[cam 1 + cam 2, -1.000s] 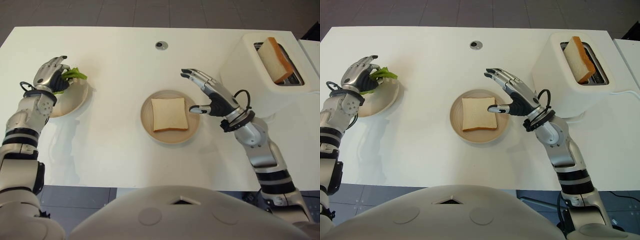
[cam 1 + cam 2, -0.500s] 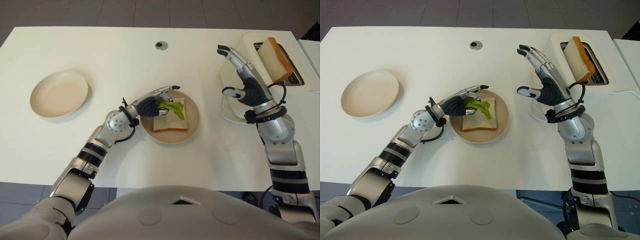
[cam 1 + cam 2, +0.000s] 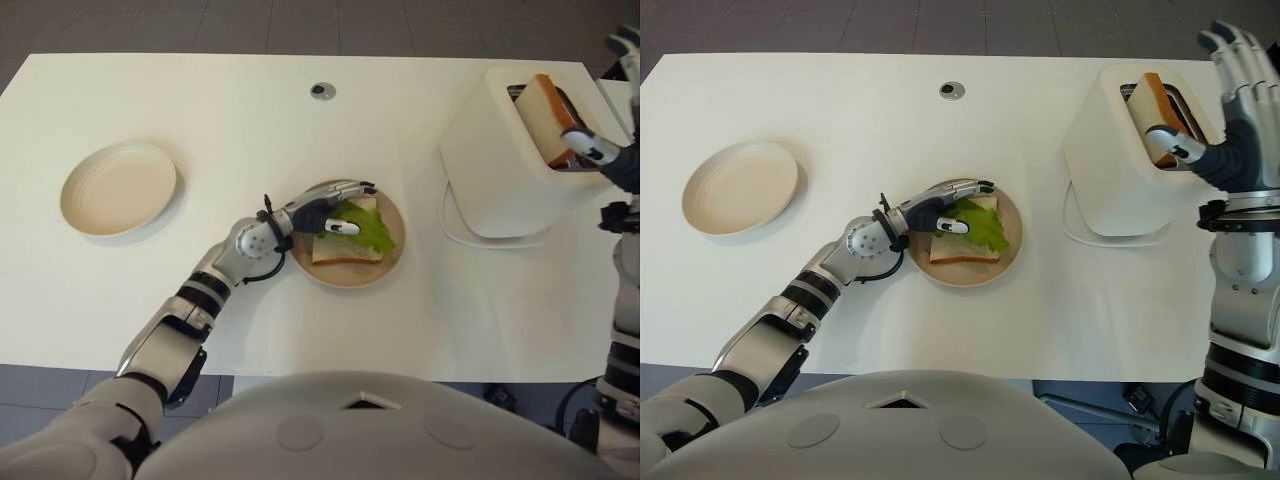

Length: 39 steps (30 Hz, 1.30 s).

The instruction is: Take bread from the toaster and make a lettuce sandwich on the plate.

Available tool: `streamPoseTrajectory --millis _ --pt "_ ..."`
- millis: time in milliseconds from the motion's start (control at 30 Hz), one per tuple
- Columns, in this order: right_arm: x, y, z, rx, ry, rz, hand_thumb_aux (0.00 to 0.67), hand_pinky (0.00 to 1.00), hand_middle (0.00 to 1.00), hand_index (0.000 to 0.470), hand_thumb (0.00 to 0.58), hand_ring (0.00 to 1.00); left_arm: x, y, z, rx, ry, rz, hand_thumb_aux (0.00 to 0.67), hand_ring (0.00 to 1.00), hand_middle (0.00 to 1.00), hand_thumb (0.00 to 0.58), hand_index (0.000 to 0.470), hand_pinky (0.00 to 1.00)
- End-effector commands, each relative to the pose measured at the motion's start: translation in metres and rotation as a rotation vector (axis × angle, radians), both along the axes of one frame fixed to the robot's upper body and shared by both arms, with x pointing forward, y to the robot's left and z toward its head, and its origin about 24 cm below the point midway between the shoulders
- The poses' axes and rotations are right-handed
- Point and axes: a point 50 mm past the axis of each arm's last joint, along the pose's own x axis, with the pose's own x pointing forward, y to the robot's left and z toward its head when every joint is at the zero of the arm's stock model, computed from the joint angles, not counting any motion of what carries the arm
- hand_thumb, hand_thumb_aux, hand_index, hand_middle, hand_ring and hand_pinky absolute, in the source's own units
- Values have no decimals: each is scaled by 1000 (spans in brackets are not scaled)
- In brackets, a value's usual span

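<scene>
A round plate (image 3: 398,262) at mid-table holds a bread slice (image 3: 340,253) with a green lettuce leaf (image 3: 368,226) lying on top. My left hand (image 3: 318,210) rests over the plate's left side. Its fingers are spread, one along the far rim and the thumb on the leaf's left end. A white toaster (image 3: 1110,165) stands at the right with a second bread slice (image 3: 1154,100) sticking up from its slot. My right hand (image 3: 1232,125) is raised just right of the toaster, fingers spread wide, its thumb next to that slice.
An empty round plate (image 3: 118,187) sits at the left. The toaster's white cable (image 3: 447,222) loops on the table in front of it. A small round grommet (image 3: 322,90) is set in the table near the far edge.
The left hand has laid the lettuce flat on the bread and loosened its fingers. The right hand has swung right, from in front of the toaster to beside the slice in it.
</scene>
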Motion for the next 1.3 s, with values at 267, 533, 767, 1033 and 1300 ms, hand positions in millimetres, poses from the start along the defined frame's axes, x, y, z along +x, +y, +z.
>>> streamPoseTrajectory --millis 267,533,767,1033,1300 --pt "10 -19 -66 -47 292 -167 0 0 0 0 0 0 -2 19 12 -29 -49 80 0 0 0 0 0 0" --pt "17 -12 -54 -52 236 -112 670 1000 1000 470 580 1000 0 38 12 -89 -23 201 0 0 0 0 0 0" --pt "20 -6 -19 8 -9 -63 670 1000 1000 470 580 1000 0 66 22 -287 -23 345 0 0 0 0 0 0" --pt "13 65 28 316 -260 500 670 1000 1000 470 580 1000 -2 121 76 -708 -439 673 0 0 0 0 0 0" --pt "41 126 -69 607 592 959 670 1000 1000 470 580 1000 -19 122 96 -739 -662 617 0 0 0 0 0 0"
